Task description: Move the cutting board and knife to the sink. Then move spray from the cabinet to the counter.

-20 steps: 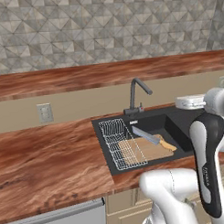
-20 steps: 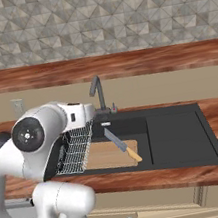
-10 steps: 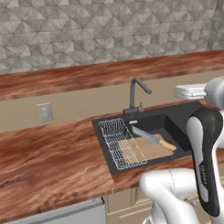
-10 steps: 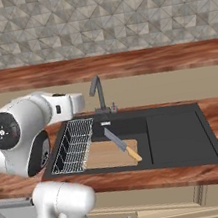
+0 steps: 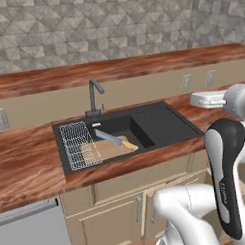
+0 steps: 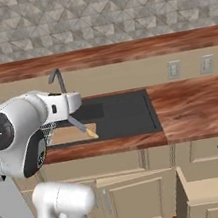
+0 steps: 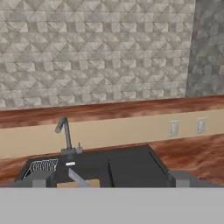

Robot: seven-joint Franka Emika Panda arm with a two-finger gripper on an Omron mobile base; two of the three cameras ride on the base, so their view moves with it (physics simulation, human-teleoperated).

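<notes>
The gripper (image 7: 109,179) hangs well above the sink (image 5: 159,124), its two dark fingertips (image 7: 38,179) set far apart at either side of the hand view with nothing between them. Below and ahead of it, the sink is a large matte black basin let into the glossy red-brown counter (image 5: 25,158), with a deep bowl on one side and a flat drainer on the other. In the bowl lies the board (image 5: 103,149), a thin flat slab of light tan wood, partly under a wire rack (image 5: 77,143) at the bowl's far-left end. Across the board rests the knife (image 5: 114,139), its broad grey-blue blade angled up toward the tap (image 5: 95,95) and its short yellow-orange handle pointing toward the drainer. The tap, dark and hooked, stands at the sink's back edge. Behind it runs a beige wall strip with outlets (image 6: 174,69), then a patterned grey tile wall (image 7: 96,48).
</notes>
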